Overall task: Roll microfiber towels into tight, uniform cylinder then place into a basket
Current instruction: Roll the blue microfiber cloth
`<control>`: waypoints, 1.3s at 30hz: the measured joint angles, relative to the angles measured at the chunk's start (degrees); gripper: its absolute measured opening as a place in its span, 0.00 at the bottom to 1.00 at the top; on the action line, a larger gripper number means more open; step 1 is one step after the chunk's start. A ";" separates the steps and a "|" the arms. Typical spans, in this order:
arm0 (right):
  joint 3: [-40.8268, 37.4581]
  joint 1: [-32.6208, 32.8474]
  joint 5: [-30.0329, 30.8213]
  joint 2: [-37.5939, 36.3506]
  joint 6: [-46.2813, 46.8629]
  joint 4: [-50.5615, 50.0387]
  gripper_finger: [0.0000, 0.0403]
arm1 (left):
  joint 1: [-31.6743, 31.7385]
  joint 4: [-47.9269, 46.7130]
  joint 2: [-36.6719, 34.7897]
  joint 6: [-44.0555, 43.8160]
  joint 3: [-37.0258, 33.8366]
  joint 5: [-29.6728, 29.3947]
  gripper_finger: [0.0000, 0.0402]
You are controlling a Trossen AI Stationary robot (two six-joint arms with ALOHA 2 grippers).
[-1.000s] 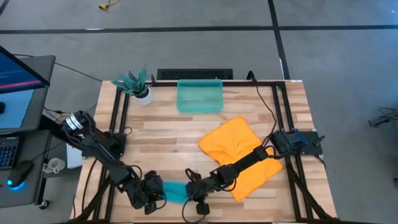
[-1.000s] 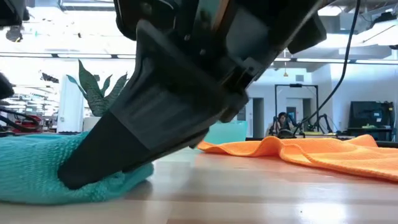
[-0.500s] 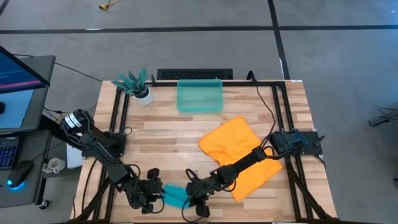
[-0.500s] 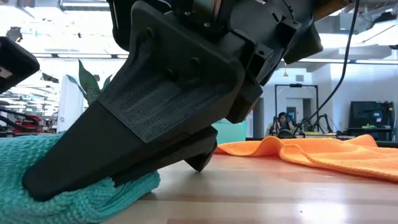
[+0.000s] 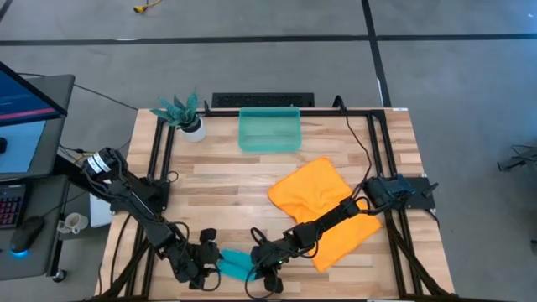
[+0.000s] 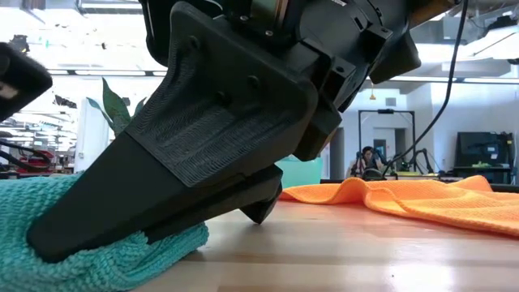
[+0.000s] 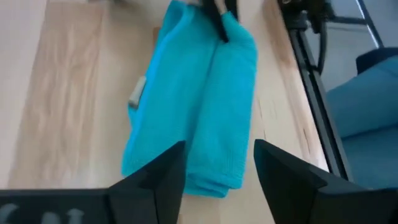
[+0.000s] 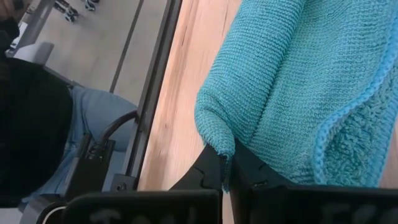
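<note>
Small teal-blue microfiber towel (image 5: 237, 263) lies folded into a thick, partly rolled strip at the near edge of the wooden slatted desk (image 5: 226, 180), btw the two grippers.

Right gripper (image 5: 257, 267) is at the towel's right end. In right wrist view its jaws are pressed together w/ a pinched-up bit of the teal cloth (image 8: 298, 93) caught at their tips. Low view shows the same dark gripper (image 6: 49, 239) angled down, tip pushing into the teal towel (image 6: 122, 255) on the desk.

Left gripper (image 5: 206, 263) sits just beside the towel's left end. Left wrist view: its jaws are spread, w/ the towel's (image 7: 196, 106) near end lying btw the fingers (image 7: 163, 178), no clear contact. Right arm's dark tips show at the towel's far end in that view.

Larger bright orange microfiber towel (image 5: 315, 191) lies loosely rumpled on the right half of the desk, the right arm crossing over its near part. In low view the orange cloth (image 6: 405, 199) lies flat w/ soft ridges.

Translucent teal-green rectangular plastic basket (image 5: 269, 130) stands at the desk's far edge, near the middle, well apart from both towels. Teal-leaved plant in white pot (image 5: 186, 117) just left of it.
</note>
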 joint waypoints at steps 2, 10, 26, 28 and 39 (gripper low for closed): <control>0.02 0.00 0.02 0.00 -0.02 0.00 0.05 | 0.00 -0.86 0.00 4.54 0.87 -0.40 0.46; 0.11 -0.53 -0.02 0.00 -0.13 -0.34 0.05 | -0.92 -18.26 -0.03 16.50 12.97 -4.54 0.47; 0.13 -0.70 0.02 0.00 -0.19 -0.70 0.06 | -3.41 -17.92 15.72 17.80 17.38 -6.76 0.47; 0.13 -0.70 0.06 0.00 -0.17 -0.68 0.06 | -3.41 -18.16 16.32 16.97 17.72 -6.61 0.47; 0.13 -0.68 -0.33 0.00 -0.15 -0.59 0.06 | -2.57 -22.69 17.51 2.74 17.69 -5.23 0.46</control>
